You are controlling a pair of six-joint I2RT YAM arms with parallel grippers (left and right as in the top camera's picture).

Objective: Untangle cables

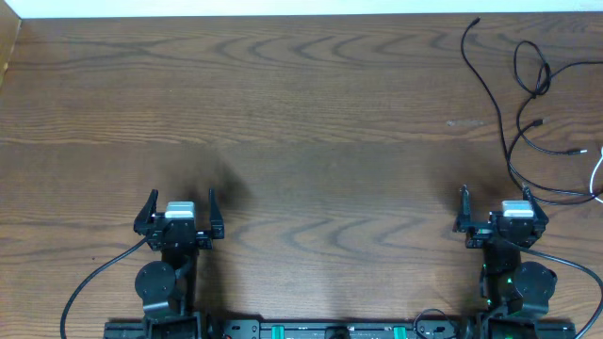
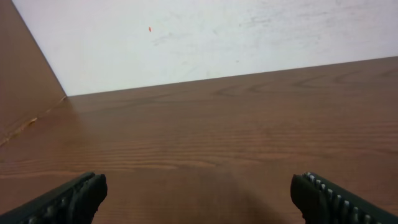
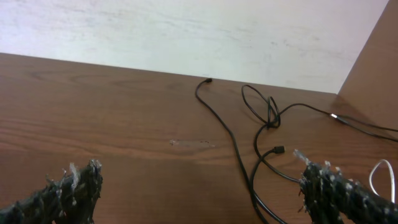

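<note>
In the right wrist view the black cables (image 3: 271,118) run off the right and bottom edges, and the white cable (image 3: 377,167) shows only a loop at the right edge. Their plug types are too small to tell.

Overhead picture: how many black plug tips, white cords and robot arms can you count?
Small black plug tips: 3
Thin white cord, partly cut off at the right edge: 1
Black robot arms, jaws open: 2
Total: 6
</note>
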